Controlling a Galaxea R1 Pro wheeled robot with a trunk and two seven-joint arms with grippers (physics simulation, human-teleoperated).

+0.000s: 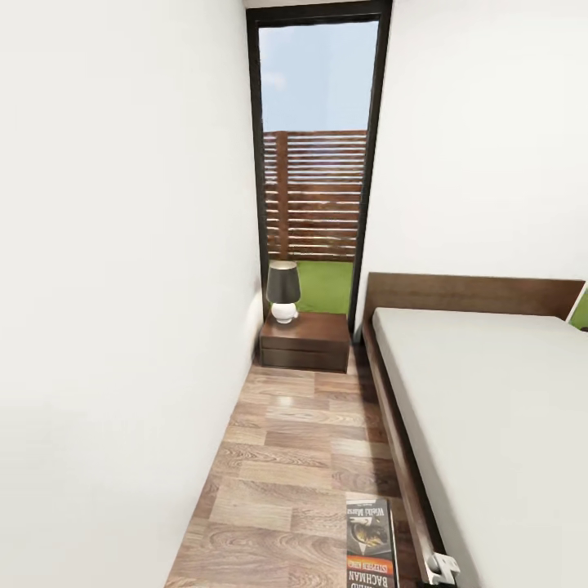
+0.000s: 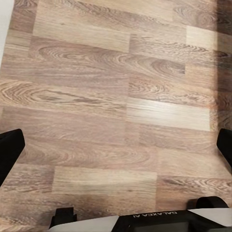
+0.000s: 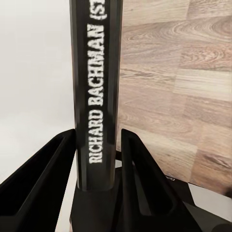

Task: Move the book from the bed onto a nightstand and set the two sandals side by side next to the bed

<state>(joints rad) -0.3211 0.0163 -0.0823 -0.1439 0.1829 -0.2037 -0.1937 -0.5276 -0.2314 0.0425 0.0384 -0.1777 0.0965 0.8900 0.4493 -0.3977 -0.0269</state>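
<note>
One book [image 1: 371, 543] was all the right gripper [image 3: 99, 145] carried, and it was clamped tight: in the right wrist view the two black fingers [image 3: 46, 179] pressed on either side of the dark spine, where the white lettering "RICHARD BACHMAN" ran along its length. From the head view that single paperback hung low in the frame, cover up, over the wood-plank floor [image 1: 286, 457] just beside the bed's [image 1: 490, 408] dark frame, well short of the nightstand [image 1: 305, 341]. One nightstand was in sight, a low dark brown cabinet standing at the head end of the bed, next to the slab headboard [image 1: 474, 296] and in front of the tall window [image 1: 317, 163]. One lamp [image 1: 282, 291] sat on its top, dark shade over a pale rounded base. One bed, plain off-white mattress, bare as far as could be seen. A white wall [image 1: 122, 286] ran along the far side of the floor strip from the bed, leaving a narrow aisle down to the nightstand. Beyond the glass, a slatted wooden fence [image 1: 314, 196] stood over green grass. Over on the left gripper [image 2: 116, 145], the two black fingertips [image 2: 9, 150] sat wide apart at the edges of the left wrist view, with nothing but floor planks between them.
</note>
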